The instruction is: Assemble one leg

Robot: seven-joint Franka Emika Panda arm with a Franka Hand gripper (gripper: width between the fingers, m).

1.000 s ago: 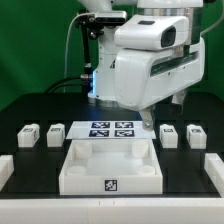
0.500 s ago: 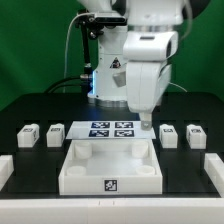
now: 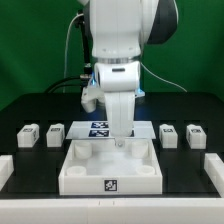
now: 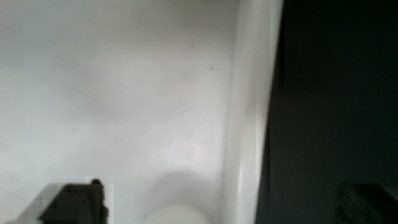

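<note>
Four legs, small white blocks with markers, stand in a row: two at the exterior view's left (image 3: 28,133) (image 3: 54,131) and two at its right (image 3: 169,133) (image 3: 195,133). The large white tray-like part (image 3: 85,172) lies at the front centre. My gripper (image 3: 122,143) hangs low over the tray's back part, far from every leg. In the wrist view the gripper (image 4: 217,205) is open, with dark fingertips (image 4: 71,205) wide apart. The tray's white surface (image 4: 125,100) and a raised rim (image 4: 258,110) lie under it. No leg shows in the wrist view.
The marker board (image 3: 98,128) lies behind the tray, partly hidden by my arm. White blocks sit at the front left (image 3: 5,165) and front right (image 3: 214,166) edges. The table is black, with a green wall behind.
My arm has swung toward the exterior view's left and come down, from above the marker board's right end to low over the tray's back. The legs and tray have not moved.
</note>
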